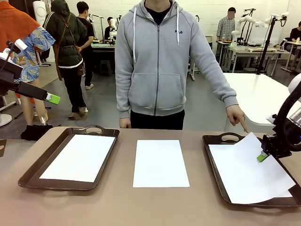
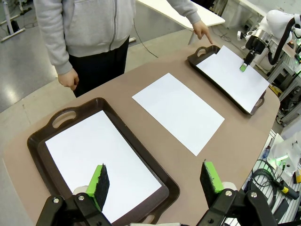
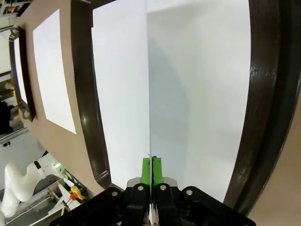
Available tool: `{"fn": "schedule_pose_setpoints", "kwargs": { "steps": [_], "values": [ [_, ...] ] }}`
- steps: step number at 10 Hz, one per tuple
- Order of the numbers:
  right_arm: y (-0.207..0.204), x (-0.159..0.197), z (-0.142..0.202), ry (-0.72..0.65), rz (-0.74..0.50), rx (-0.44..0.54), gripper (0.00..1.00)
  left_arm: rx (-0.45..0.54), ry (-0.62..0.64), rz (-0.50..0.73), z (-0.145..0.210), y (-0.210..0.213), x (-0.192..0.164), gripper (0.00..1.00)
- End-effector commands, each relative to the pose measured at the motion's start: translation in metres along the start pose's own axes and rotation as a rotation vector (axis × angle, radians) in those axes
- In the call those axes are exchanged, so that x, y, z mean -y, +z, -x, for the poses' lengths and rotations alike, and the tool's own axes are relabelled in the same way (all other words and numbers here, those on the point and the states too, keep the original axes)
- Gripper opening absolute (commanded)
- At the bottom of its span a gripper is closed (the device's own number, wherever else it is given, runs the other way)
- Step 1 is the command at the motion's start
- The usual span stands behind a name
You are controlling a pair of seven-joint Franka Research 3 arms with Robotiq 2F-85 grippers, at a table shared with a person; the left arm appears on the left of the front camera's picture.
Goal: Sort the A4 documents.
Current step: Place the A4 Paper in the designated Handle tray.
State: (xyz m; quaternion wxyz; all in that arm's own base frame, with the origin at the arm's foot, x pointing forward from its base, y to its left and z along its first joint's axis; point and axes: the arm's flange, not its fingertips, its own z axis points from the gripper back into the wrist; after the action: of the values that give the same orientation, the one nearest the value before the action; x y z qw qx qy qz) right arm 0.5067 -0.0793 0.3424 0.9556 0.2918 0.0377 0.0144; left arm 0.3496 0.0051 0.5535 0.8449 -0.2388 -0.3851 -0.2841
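One sheet lies in left tray, second sheet on table, third sheet tilted over right tray.

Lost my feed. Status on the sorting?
Left gripper open, raised near left tray. Right gripper shut on sheet over right tray. Person's hand at its handle.

A small FILA logo stands on the chest of the person's grey hoodie.

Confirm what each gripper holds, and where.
Right gripper pinches the thin white A4 paper sheet by its edge, over the dark brown tray. Left gripper open, empty.
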Motion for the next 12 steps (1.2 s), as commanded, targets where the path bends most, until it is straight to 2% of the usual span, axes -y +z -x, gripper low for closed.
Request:
{"fn": "schedule_pose_setpoints", "kwargs": {
  "steps": [1, 4, 8, 9, 12],
  "values": [
    [-0.0086, -0.0071, -0.0018, -0.004, 0.052, -0.014, 0.01, 0.002, -0.002, -0.001, 0.0002, -0.0007, 0.0003, 1.0],
    [-0.0154, -0.0075, -0.006, -0.005, 0.072, -0.032, 0.01, 0.002, -0.002, -0.001, 0.0002, -0.0007, 0.0003, 1.0],
    [-0.0124, -0.0051, -0.0073, -0.025, 0.117, 0.03, 0.01, 0.002, -0.002, -0.001, 0.0002, -0.0007, 0.0003, 1.0],
    [-0.0108, -0.0049, -0.0073, -0.031, 0.121, 0.044, 0.07, 0.002, -0.002, -0.001, 0.0002, -0.0007, 0.0003, 1.0],
    [-0.01, -0.0029, -0.0055, -0.046, 0.134, 0.054, 0.33, 0.002, -0.002, -0.001, 0.0002, -0.0007, 0.0003, 1.0]
  ]
}}
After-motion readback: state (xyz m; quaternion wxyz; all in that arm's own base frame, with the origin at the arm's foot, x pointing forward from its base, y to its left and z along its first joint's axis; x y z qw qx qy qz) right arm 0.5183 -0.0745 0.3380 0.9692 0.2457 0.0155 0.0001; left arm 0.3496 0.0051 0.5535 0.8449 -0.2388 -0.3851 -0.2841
